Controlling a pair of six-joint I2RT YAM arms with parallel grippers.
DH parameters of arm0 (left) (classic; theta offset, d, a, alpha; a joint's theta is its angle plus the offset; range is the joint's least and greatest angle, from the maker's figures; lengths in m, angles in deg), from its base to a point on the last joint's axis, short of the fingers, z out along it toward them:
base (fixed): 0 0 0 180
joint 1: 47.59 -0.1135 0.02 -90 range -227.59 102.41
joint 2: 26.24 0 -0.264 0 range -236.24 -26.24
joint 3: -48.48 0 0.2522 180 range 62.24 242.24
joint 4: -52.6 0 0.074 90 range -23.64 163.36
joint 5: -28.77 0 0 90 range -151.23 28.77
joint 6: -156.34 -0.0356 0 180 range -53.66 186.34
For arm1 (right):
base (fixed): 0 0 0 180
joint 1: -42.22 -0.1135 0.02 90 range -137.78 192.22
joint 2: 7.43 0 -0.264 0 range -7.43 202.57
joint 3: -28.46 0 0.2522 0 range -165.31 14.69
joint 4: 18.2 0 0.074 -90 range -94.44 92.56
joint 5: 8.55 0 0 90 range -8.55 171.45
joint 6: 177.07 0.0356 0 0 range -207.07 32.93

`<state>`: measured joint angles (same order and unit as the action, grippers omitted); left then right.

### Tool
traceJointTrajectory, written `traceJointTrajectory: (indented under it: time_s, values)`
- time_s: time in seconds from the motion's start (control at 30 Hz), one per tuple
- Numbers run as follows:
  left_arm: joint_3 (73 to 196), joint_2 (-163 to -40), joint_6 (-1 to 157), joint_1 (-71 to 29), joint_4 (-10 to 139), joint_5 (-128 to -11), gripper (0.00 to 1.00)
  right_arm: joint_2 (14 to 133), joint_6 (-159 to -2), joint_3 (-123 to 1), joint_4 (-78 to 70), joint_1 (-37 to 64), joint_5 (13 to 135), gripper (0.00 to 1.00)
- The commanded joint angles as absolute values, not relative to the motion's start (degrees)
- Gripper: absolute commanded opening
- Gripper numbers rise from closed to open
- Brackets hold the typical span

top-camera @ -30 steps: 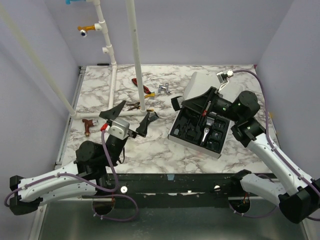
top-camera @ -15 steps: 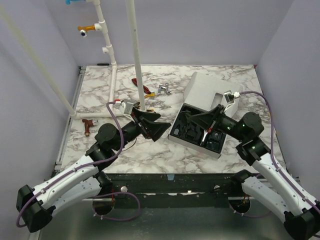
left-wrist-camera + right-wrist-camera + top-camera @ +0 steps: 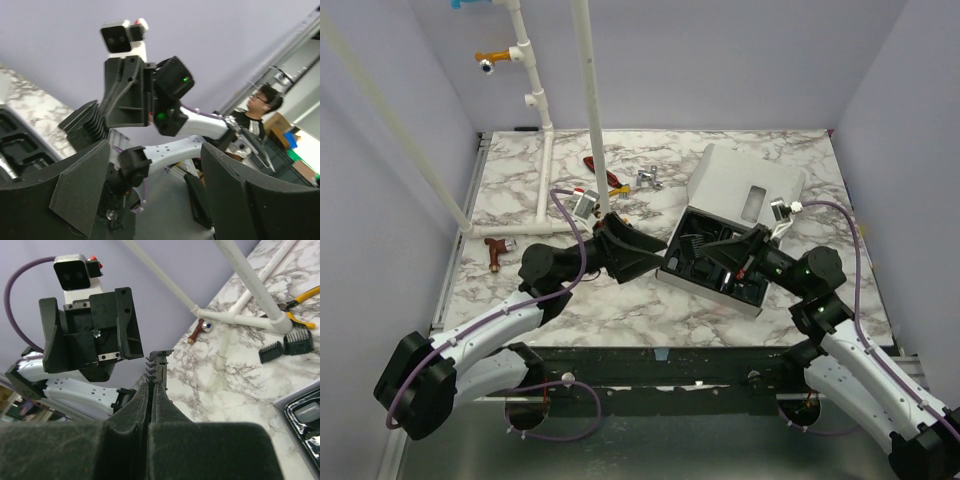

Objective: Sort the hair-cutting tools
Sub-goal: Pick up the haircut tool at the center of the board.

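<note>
Right gripper: pads pinching thin edge of toothed clipper guard, held over edge of open case. Left gripper: jaws spread, facing guard, not touching. Risk: guard twists or drops if right releases before left closes; fingers may collide.

Left gripper: was upright and well left of the case, now stretched high to the right, tips just beside the case's left edge, jaws slightly narrower yet apart

Right gripper: was high over the case, now somewhat lower, pointing at the left gripper

Comb guard: carried down in the right gripper's tips, now just ahead of the left gripper
</note>
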<state>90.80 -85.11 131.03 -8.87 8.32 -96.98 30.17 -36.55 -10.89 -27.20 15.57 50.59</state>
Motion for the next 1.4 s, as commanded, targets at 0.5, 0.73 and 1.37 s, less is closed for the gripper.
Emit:
traceJointTrajectory:
  time_s: [0.5, 0.73, 1.37]
  values:
    - [91.4, -87.0, 134.1, -9.1, 2.0, -102.8, 0.71, 32.2, -21.4, -4.9, -62.8, 15.7, 43.5, 0.01]
    - [94.7, -88.5, 132.6, -6.7, 5.5, -101.7, 0.61, 32.7, -21.1, -4.5, -65.3, 15.7, 44.1, 0.01]
    - [99.4, -89.7, 124.5, -0.7, 15.4, -90.8, 0.42, 31.1, -21.4, -3.8, -63.3, 15.7, 44.4, 0.01]
